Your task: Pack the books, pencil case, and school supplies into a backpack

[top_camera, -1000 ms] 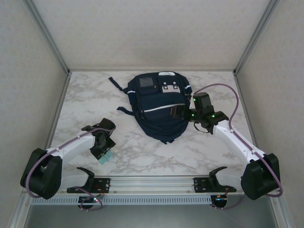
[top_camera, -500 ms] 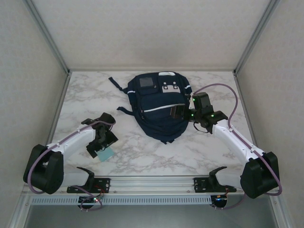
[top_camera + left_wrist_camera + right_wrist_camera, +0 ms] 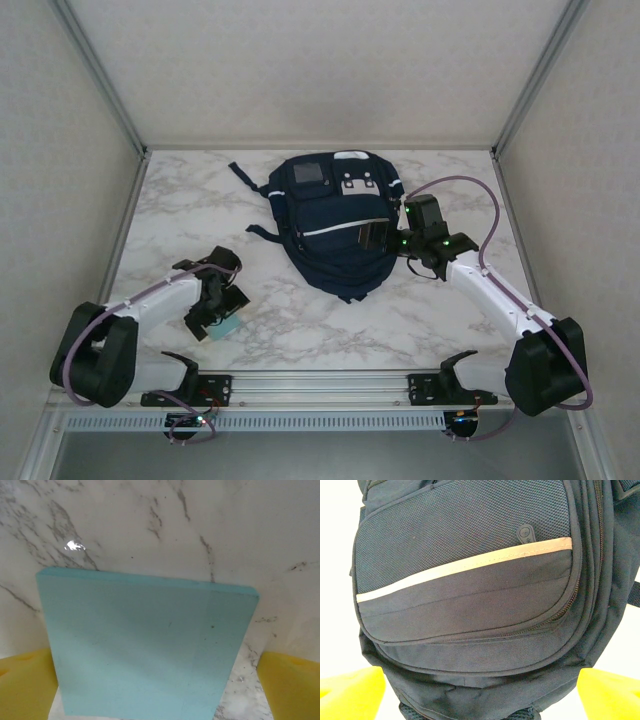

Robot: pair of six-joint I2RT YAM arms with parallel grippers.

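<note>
Left gripper stands with its jaws wide, its yellow fingertips on either side of the pale blue pad and not closed on it. The pad lies flat on the marble table near the front-left corner, well apart from the backpack. So this piece of the school supplies is not yet packed, and the grasp on it looks like the step in hand.

Right gripper is spread wide too and holds nothing. It hangs at the right side of the backpack, which lies flat in the middle of the table toward the back. From the right wrist, the front pocket with its white stripe looks zipped shut.

Whether the books and the pencil case are already inside cannot be told from outside. As I judge it, what is left is at least to lift this pad, carry it across, find or make an opening in the backpack, and put it in.
</note>
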